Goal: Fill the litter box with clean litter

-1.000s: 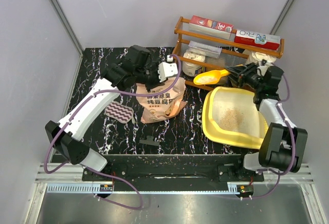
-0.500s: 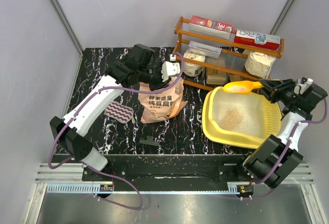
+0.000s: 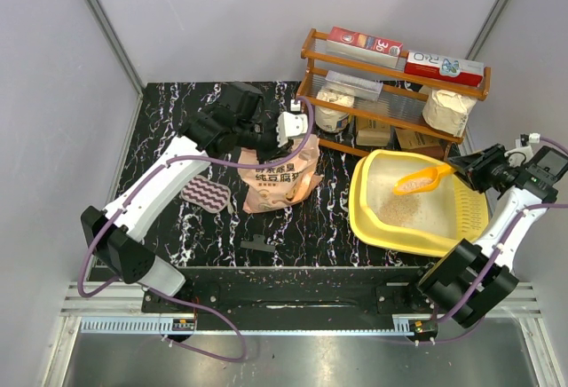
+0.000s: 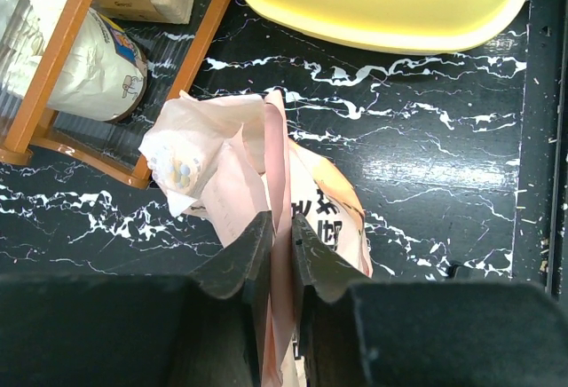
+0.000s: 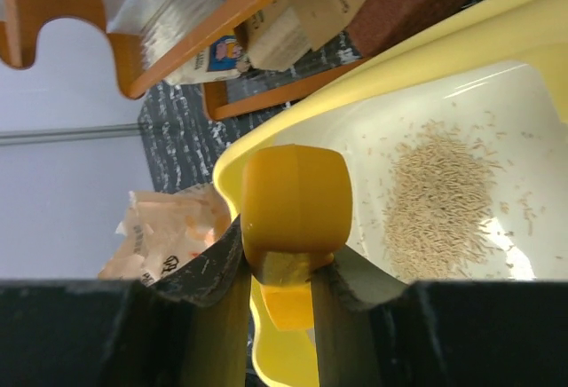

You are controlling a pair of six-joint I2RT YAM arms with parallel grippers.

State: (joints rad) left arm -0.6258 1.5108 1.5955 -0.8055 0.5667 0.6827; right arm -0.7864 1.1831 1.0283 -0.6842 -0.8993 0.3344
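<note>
The yellow litter box (image 3: 362, 217) sits at the right of the table with a small pile of beige litter (image 3: 397, 210) in it. My right gripper (image 3: 465, 168) is shut on the handle of the yellow-orange scoop (image 3: 424, 177) and holds it over the box. In the right wrist view the scoop (image 5: 297, 199) sits between the gripper's (image 5: 280, 267) jaws, beside the litter pile (image 5: 439, 202). My left gripper (image 3: 266, 138) is shut on the top edge of the peach-orange litter bag (image 3: 277, 178). The left wrist view shows the gripper (image 4: 280, 227) pinching the bag's (image 4: 330, 218) fold.
A wooden rack (image 3: 311, 52) stands behind the box, holding cartons and lumpy white sacks (image 3: 448, 110). A pink striped pad (image 3: 206, 194) and a small black piece (image 3: 257, 245) lie on the dark marble table left of the box.
My right arm carried the scoop from beside the bag rightward across the box, then lowered it over the litter pile. The left gripper kept hold of the bag, shifting only slightly.
</note>
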